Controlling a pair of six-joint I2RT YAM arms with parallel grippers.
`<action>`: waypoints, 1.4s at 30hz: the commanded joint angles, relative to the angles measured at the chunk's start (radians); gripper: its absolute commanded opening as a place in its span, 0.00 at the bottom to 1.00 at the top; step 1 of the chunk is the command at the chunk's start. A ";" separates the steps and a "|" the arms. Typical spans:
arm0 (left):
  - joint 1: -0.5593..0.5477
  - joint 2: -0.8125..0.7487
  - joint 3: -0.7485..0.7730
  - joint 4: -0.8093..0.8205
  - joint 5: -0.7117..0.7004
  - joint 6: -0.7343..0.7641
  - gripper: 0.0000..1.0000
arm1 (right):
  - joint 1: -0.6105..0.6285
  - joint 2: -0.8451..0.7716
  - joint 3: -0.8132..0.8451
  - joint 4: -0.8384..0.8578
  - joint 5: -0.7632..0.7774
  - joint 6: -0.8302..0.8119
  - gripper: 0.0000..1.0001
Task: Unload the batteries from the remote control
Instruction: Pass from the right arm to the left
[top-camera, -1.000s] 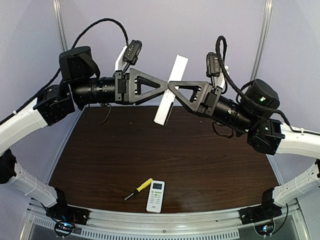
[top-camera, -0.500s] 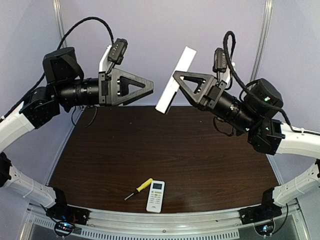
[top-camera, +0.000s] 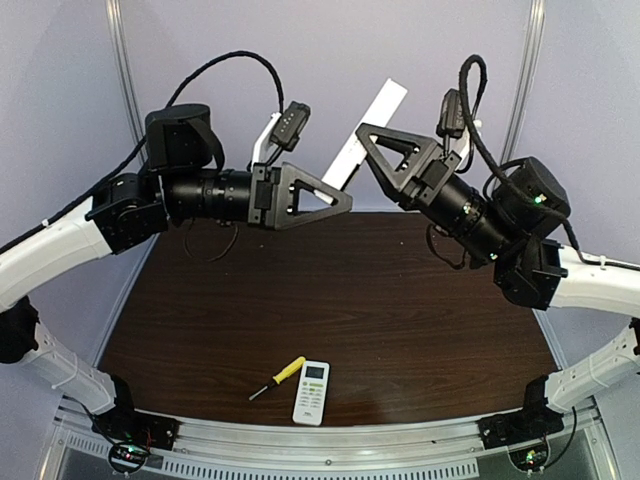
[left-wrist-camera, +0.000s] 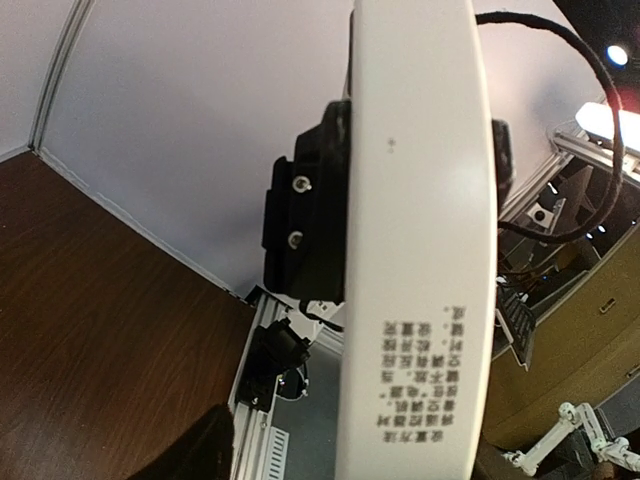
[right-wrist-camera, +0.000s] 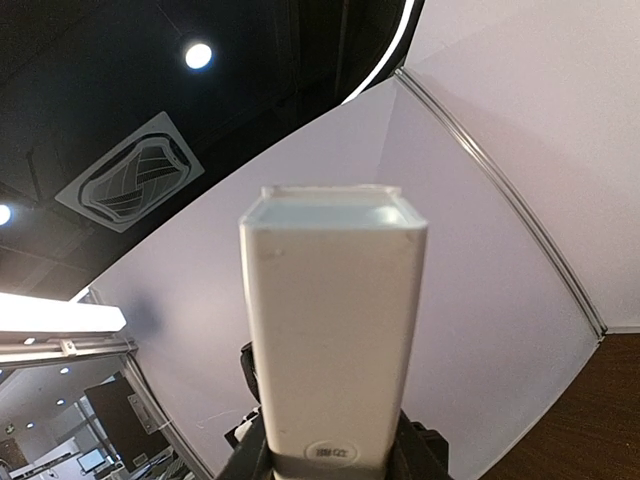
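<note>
Remote control (top-camera: 378, 115) aloft, pinched in right jaws

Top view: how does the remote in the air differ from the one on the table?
The long remote is clamped in the right gripper, tilted high in the air; the small remote lies flat on the table beside the screwdriver. The long remote is a slim bar; the small remote is short and stubby. The small remote shows screen and buttons; the long remote's printed back faces the left wrist camera. Both are white.

White long remote (top-camera: 380, 112), smaller white remote (top-camera: 312, 391), yellow-handled screwdriver (top-camera: 280, 377), dark brown wood-grain table (top-camera: 400, 310).
</note>
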 joint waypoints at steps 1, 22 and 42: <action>-0.014 0.023 0.053 0.070 0.015 0.011 0.60 | 0.009 -0.001 0.008 0.048 0.024 -0.019 0.00; -0.013 0.022 0.052 0.072 -0.047 0.027 0.28 | 0.009 -0.038 -0.110 0.161 0.061 -0.005 0.00; -0.006 -0.027 0.118 -0.304 -0.162 0.270 0.01 | 0.009 -0.404 -0.043 -0.911 0.315 0.067 1.00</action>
